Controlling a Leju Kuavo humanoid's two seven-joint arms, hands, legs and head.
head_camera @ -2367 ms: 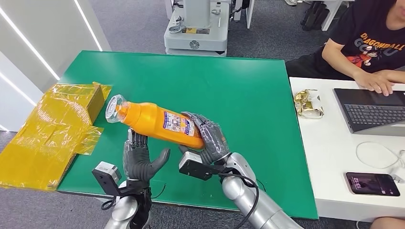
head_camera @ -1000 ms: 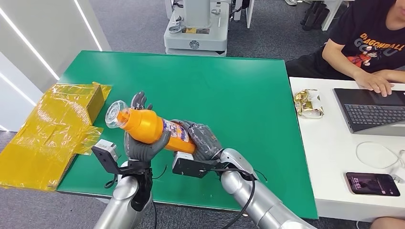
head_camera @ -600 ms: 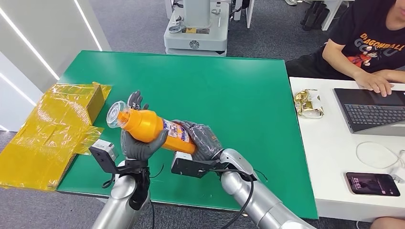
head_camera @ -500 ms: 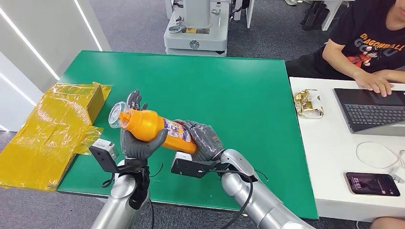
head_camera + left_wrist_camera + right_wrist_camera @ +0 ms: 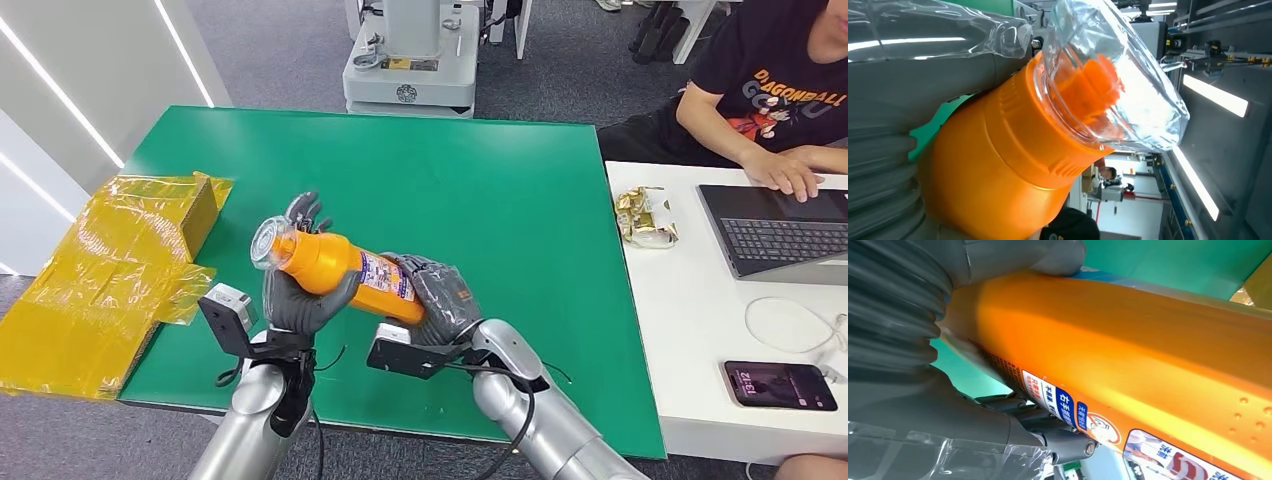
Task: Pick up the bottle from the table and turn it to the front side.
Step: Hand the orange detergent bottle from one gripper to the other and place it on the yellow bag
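Observation:
An orange bottle point(image 5: 340, 272) with a clear cap point(image 5: 269, 243) and a printed label is held in the air above the green table point(image 5: 480, 190), lying tilted with its cap toward the left. My left hand point(image 5: 297, 295) cups its upper part from below, fingers behind the neck. My right hand point(image 5: 440, 300) grips its base end. The left wrist view shows the orange bottle point(image 5: 1013, 155) and its clear cap point(image 5: 1108, 75) close up. In the right wrist view the orange bottle point(image 5: 1128, 365) runs across the picture, held under the thick grey thumb point(image 5: 1023, 255).
A yellow plastic-wrapped box point(image 5: 110, 260) lies at the table's left edge. A white desk point(image 5: 690, 330) on the right holds a laptop point(image 5: 780, 230), a phone point(image 5: 780, 385) and a snack packet point(image 5: 645, 215). A person point(image 5: 770, 90) sits there. A machine base point(image 5: 410, 60) stands beyond the table.
My left hand rose from below and closed under the bottle's upper part. Both hands then shifted the bottle slightly right, and its cap end tipped higher.

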